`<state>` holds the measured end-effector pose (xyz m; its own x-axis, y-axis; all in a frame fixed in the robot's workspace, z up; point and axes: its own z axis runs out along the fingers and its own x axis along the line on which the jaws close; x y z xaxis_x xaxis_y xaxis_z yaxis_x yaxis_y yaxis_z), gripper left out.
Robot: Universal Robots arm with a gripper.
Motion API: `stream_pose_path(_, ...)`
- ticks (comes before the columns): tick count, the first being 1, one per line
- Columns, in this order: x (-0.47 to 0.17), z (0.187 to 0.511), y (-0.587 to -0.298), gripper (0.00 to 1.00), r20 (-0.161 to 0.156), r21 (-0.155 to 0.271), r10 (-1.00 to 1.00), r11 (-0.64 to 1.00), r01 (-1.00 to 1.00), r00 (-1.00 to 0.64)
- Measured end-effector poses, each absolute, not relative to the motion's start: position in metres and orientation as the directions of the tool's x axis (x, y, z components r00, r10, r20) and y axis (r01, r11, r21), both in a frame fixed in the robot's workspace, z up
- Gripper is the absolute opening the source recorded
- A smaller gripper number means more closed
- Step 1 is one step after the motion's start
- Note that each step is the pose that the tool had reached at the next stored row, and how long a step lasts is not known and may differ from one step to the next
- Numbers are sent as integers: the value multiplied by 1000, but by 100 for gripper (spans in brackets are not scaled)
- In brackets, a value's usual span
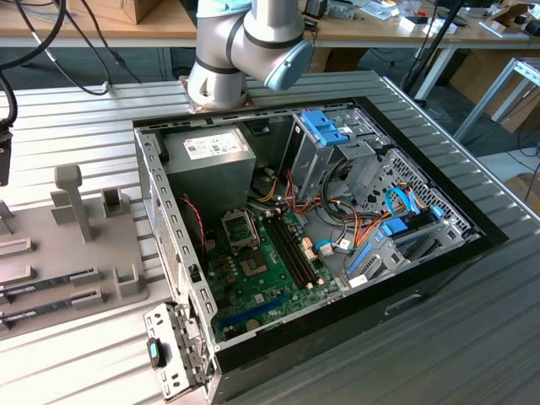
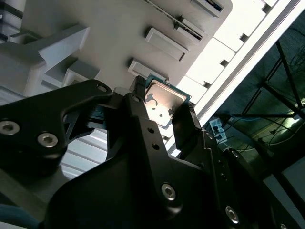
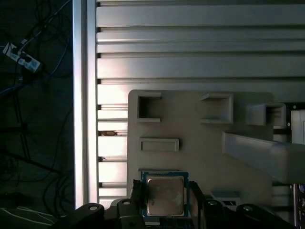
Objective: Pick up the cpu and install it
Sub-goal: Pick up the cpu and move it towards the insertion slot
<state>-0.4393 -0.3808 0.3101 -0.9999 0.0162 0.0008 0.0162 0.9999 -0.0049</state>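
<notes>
Black fingers (image 3: 135, 202) of the gripper (image 3: 165, 199) are pressing together on two opposite edges of the cpu (image 3: 165, 192), its dull silver lid and thin green rim showing between them in both wrist views (image 2: 164, 101). Any print on the lid is washing out in the glare and cannot be read. Under the chip a grey tray (image 3: 205, 143) with raised pockets is lying; the chip is lifted clear of it.

In the exterior view the tray (image 1: 51, 245) is sitting at the exterior view's left, carrying two long memory sticks (image 1: 51, 283). To its right an open computer case (image 1: 160, 211) is lying on its side, showing a green motherboard (image 1: 270, 283), the metal socket frame (image 1: 239, 228) and a grey power supply (image 1: 215, 160) bearing a white label (image 1: 204, 146) too small to read. Blue brackets (image 1: 325, 126) are standing at the far side of the case. Everything is resting on a ribbed aluminium table (image 1: 472, 337). The arm (image 1: 245, 42) is rising at the far edge, and wooden benches (image 1: 101, 25) are running across the room behind it.
</notes>
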Motion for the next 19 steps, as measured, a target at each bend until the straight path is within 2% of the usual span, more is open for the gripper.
stream_pose_path(19,-439,333,-381,47,1,-5,16,1000,16,-1000)
